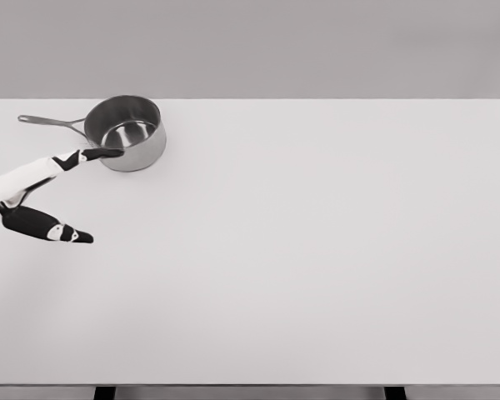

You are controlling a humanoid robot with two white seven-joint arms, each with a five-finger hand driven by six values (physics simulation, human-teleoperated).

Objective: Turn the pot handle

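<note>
head view, near to far. nearest, the left hand (46, 196) enters from the lower-left edge with its fingers spread and holding nothing: a dark thumb tip points right over the bare table (317, 267), while one extended finger (96, 154) reaches up and to the right until its tip meets the near-left wall of the pot (132, 133), at or just under the rim; whether it presses or only touches cannot be told. the steel pot stands upright near the table's far-left corner. farther still, the pot handle (50, 122) runs from the pot's left side toward the left edge, its long axis nearly level in the picture, lying just beyond and apart from the hand. the right hand is not in view, so the left is judged the working hand.
</note>
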